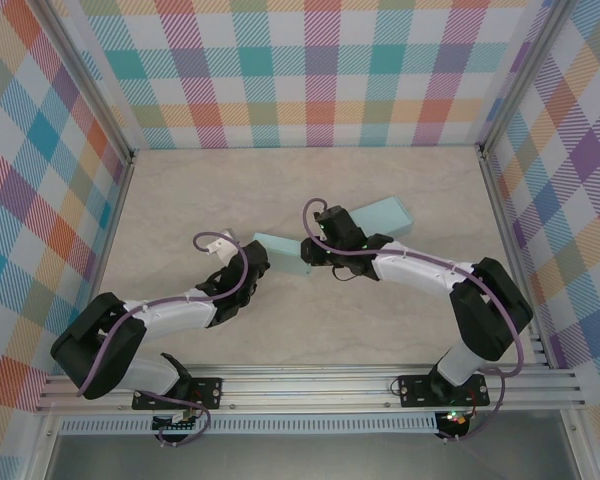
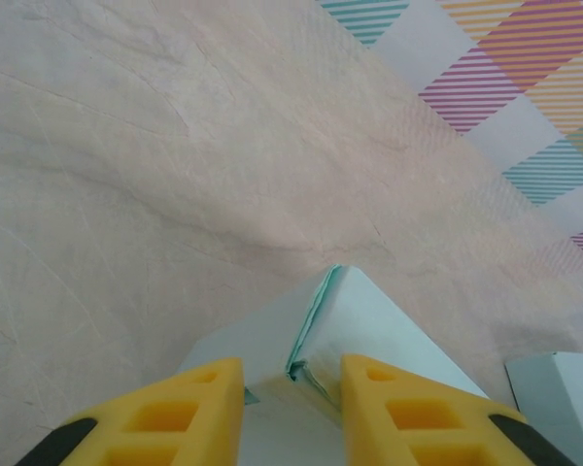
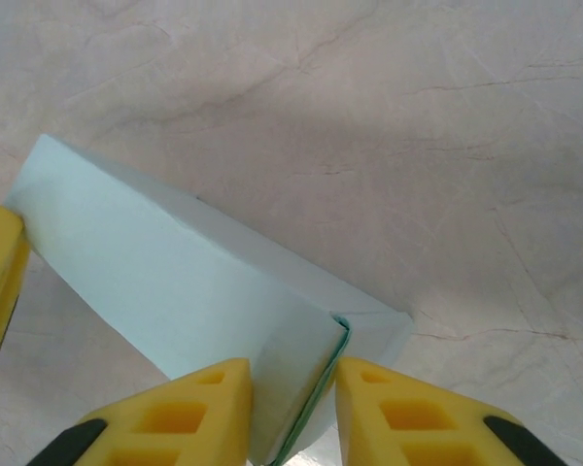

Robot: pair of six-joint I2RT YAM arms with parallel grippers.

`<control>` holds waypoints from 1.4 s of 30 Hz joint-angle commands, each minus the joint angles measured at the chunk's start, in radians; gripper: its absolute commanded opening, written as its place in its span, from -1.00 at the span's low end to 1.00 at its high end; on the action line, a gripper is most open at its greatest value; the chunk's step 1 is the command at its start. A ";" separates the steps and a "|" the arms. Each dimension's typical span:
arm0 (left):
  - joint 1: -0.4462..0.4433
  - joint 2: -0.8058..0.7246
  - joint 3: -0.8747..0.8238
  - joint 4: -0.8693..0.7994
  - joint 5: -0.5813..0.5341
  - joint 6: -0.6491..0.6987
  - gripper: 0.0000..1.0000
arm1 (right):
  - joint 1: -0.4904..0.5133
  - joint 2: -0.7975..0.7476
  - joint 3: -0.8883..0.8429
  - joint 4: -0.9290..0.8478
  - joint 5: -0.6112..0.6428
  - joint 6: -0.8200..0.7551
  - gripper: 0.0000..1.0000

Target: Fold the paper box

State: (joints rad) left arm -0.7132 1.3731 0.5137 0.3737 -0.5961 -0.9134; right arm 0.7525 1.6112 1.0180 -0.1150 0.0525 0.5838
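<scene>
Lying near the middle of the surface (image 1: 200, 190), the box (image 1: 280, 255) is flanked by an arm at each end, probably so the light paper cannot slide while a crease is worked. The right gripper (image 3: 293, 374) has its jaws partly open astride the edge at the box's right end, likely as the anchor. The left gripper (image 2: 291, 374) straddles a raised fold at the left end; whether those jaws pinch it I cannot tell. A second mint piece (image 1: 380, 215) lies just right and farther back.
</scene>
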 commanded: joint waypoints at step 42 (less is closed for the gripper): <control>0.077 -0.258 0.259 -0.490 0.183 0.898 0.11 | -0.030 0.069 0.027 -0.087 -0.046 -0.081 -0.65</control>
State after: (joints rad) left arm -0.6552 1.1191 0.7570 -0.1200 -0.5175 -0.3195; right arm 0.7204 1.6615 1.0447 -0.0429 -0.0082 0.5377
